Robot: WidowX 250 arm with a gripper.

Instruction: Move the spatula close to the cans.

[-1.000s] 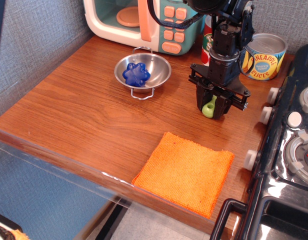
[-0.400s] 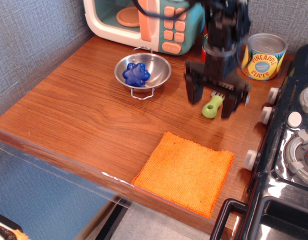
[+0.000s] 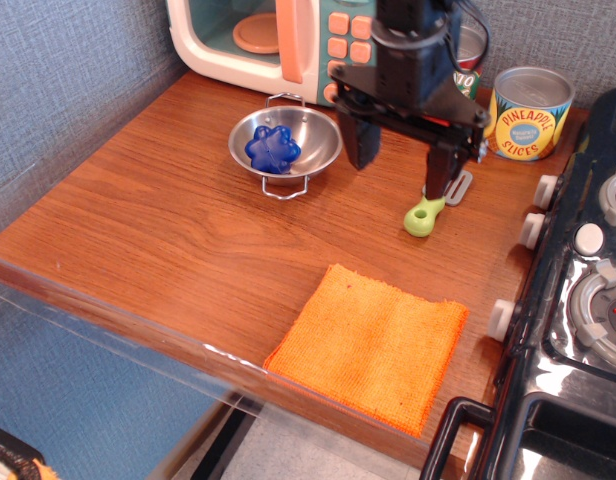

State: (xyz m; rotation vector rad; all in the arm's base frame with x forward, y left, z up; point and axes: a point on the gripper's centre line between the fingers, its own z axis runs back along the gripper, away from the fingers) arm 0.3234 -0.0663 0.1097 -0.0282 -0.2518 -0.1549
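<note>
The spatula (image 3: 425,215) lies flat on the wooden counter (image 3: 168,220), its lime-green handle pointing toward me and its grey head partly hidden behind my right finger. The yellow and blue pineapple can (image 3: 529,113) stands just behind and to the right of it. The red tomato can (image 3: 470,62) is mostly hidden behind my arm. My gripper (image 3: 403,168) is open wide and empty, raised above the counter just left of and above the spatula.
A steel bowl (image 3: 285,144) holding a blue toy stands at the middle left. A toy microwave (image 3: 278,40) is at the back. An orange cloth (image 3: 373,342) lies near the front edge. A black toy stove (image 3: 578,300) runs along the right.
My gripper has let go of the spatula, opened wide, and risen up and to the left. The spatula now rests on the counter near the cans.
</note>
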